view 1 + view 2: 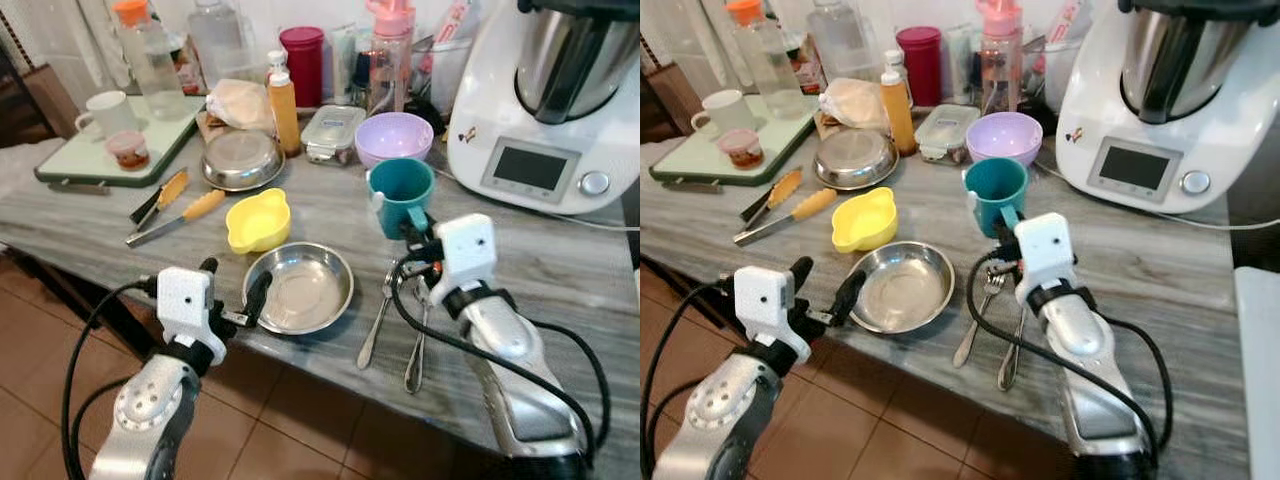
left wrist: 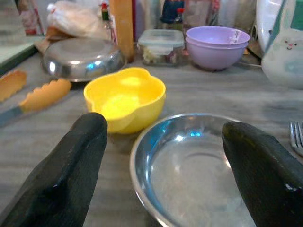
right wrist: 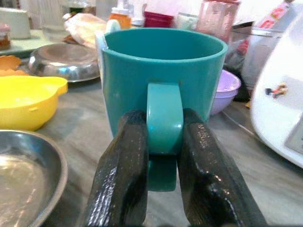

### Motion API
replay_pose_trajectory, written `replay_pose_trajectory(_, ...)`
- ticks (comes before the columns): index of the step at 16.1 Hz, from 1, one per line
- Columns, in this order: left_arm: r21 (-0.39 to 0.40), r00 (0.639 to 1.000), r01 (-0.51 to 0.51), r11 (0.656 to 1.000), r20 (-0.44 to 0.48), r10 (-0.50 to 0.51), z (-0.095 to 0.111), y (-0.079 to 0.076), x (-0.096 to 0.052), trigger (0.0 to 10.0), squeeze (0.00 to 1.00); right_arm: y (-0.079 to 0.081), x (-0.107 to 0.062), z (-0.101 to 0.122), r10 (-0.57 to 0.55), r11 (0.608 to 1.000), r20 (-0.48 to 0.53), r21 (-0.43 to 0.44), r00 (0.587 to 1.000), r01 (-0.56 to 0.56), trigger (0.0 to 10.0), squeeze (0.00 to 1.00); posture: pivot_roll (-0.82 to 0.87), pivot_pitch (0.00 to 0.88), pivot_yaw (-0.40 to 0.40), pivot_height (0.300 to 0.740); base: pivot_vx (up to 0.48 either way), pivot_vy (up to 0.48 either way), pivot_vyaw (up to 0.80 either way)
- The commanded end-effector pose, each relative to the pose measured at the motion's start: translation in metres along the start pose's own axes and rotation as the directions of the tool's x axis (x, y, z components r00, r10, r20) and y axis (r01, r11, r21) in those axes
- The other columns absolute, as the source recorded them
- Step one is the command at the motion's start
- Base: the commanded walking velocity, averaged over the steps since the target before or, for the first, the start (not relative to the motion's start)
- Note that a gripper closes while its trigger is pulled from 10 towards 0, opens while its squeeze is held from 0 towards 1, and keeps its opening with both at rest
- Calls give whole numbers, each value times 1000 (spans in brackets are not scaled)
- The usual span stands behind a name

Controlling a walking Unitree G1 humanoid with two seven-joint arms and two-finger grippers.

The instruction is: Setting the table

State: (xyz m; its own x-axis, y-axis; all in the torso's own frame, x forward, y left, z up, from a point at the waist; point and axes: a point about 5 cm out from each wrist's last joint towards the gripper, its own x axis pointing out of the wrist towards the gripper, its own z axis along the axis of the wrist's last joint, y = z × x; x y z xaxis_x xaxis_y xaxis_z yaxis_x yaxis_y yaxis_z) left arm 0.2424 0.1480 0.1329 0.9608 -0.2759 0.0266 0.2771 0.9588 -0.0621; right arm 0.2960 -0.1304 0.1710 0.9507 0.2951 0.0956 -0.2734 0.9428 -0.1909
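A grey wood-grain table (image 1: 1160, 260) is seen with a teal mug (image 1: 994, 193) held upright above it, its handle met by the right gripper (image 1: 1004, 240). A steel plate (image 1: 902, 287) lies beside a yellow bowl (image 1: 865, 219), and the left gripper (image 1: 823, 290), fingers spread, is held at the plate's rim. A fork (image 1: 978, 318) lies near.

Grey wood-grain surface (image 1: 560, 270) runs across the scene, front edge overhanging. Terracotta tile floor (image 1: 280, 420) below, pale grout lines. White wall (image 1: 340, 12) behind. Light even, soft reflections.
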Motion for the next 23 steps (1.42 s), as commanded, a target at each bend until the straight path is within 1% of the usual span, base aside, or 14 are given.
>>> replay_pose_trajectory(1,18,1000,-19,1000,11,19,2,1,-2,10000,0,4,6,3,14,1000,19,3,1000,-14,10000,0,-150,62,46,740,0,0,0)
replay_pose_trajectory(3,10,1000,-21,1000,11,21,2,-3,-3,10000,0,7,17,3,26,1000,21,10,999,-26,10000,0,-141,65,35,740,0,0,0)
replay_pose_trajectory(6,-2,1000,27,1000,1,-27,2,-8,-11,10000,0,10,31,-4,45,997,-8,64,999,-45,10000,0,-105,95,13,740,0,0,0)
replay_pose_trajectory(7,15,999,44,999,-11,-44,3,-7,-16,10000,0,14,40,-7,72,995,-8,66,997,-71,10000,0,-88,109,13,740,0,0,0)
replay_pose_trajectory(9,29,999,30,999,-22,-29,4,-2,-24,10000,0,19,51,-10,103,993,-8,60,995,-102,10000,0,-71,121,17,740,0,0,0)
replay_pose_trajectory(10,29,1000,18,999,-19,-18,5,-1,-27,10000,0,21,55,-12,111,991,-10,78,994,-110,10000,0,-66,124,19,740,0,0,0)
replay_pose_trajectory(11,25,1000,14,1000,-19,-13,6,-1,-29,10000,0,22,58,-15,110,989,-19,102,994,-108,7882,0,-59,128,21,740,0,0,0)
replay_pose_trajectory(12,24,1000,16,1000,-21,-16,6,-1,-30,10000,0,23,60,-17,108,988,-24,111,994,-105,0,0,-50,132,25,740,0,0,0)
replay_pose_trajectory(17,26,999,22,999,-39,-21,7,-2,-34,10000,0,32,59,-31,104,990,-40,97,994,-100,0,0,-37,142,38,740,0,0,0)
replay_pose_trajectory(18,27,999,22,999,-41,-21,7,-1,-34,10000,0,32,57,-34,97,992,-45,90,994,-92,196,0,-38,142,42,740,0,0,0)
replay_pose_trajectory(19,30,999,25,999,-43,-24,8,-1,-33,10000,0,30,57,-38,84,994,-55,81,995,-79,5647,0,-41,140,45,740,0,0,0)
replay_pose_trajectory(20,30,999,28,999,-44,-26,8,-1,-32,10000,0,30,58,-39,84,992,-53,98,995,-78,10000,0,-41,140,46,740,0,0,0)
replay_pose_trajectory(21,30,999,31,999,-45,-30,8,-1,-31,10000,0,30,58,-38,83,991,-45,105,996,-78,10000,1000,-44,138,49,740,0,0,0)
replay_pose_trajectory(23,30,998,39,999,-45,-38,9,-3,-29,10000,0,31,59,-38,84,993,-43,92,996,-80,10000,1000,-46,137,51,740,0,0,0)
